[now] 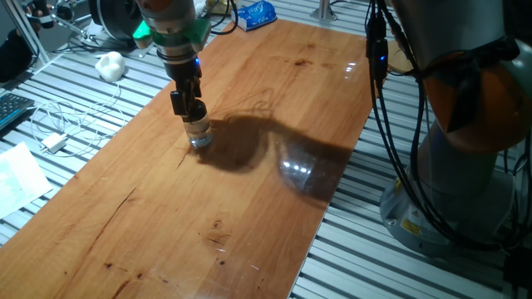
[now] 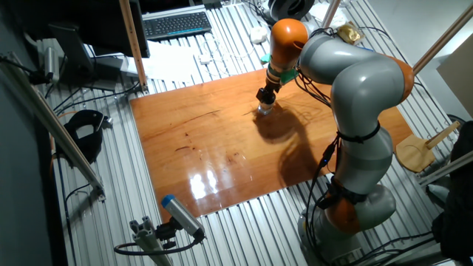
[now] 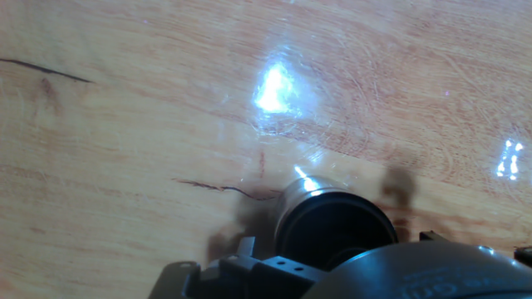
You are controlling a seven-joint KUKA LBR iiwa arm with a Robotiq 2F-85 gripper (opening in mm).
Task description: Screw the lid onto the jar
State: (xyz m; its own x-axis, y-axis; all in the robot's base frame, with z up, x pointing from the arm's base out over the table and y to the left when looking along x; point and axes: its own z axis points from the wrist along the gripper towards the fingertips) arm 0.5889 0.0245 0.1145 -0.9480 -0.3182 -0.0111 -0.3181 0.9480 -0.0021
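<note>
you'll find the small clear glass jar (image 1: 199,137) standing on the wooden table (image 1: 249,199), with the small black rounded lid (image 1: 196,110) on top of it and the gripper (image 1: 188,101) directly above (the white lumpy object (image 1: 110,65) lies well apart, off the table's edge).

A glossy wooden table (image 1: 249,208) with dark grain streaks carries the clear jar (image 1: 199,135), standing upright toward its far left part, light glinting off the varnish nearby.
</note>
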